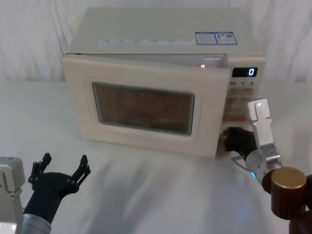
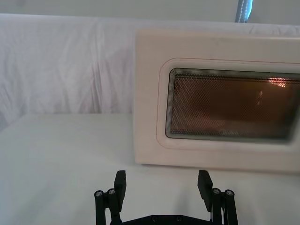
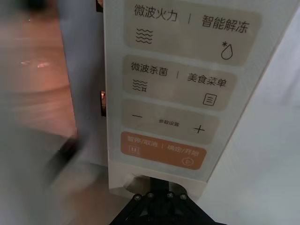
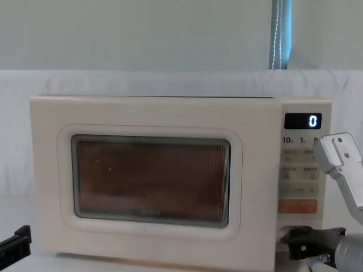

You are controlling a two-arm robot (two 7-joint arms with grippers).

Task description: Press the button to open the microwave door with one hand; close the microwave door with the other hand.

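The microwave [image 1: 161, 92] is being seen square-on at the middle of the white-covered table [image 1: 146, 195]. The microwave door [image 1: 144, 107] is standing slightly ajar: its free edge beside the control panel [image 1: 241, 97] is being held proud of the body, with a gap showing along the top, hinge on the far left side.

The button [image 3: 136, 180] is sitting at the panel's bottom, under the orange key [image 3: 161, 150]. The right gripper [image 1: 234, 141] is being held against that spot; whether its jaws are spread or closed cannot be told.

The left gripper [image 1: 61, 170] is being kept low in front of the door's hinge end, well apart from it, jaws spread and grasping nothing.

Judgement: opening is being carried out by the right gripper, the one at the button. The door face lies straight ahead of the left gripper's jaws, but no closing push is being called for.
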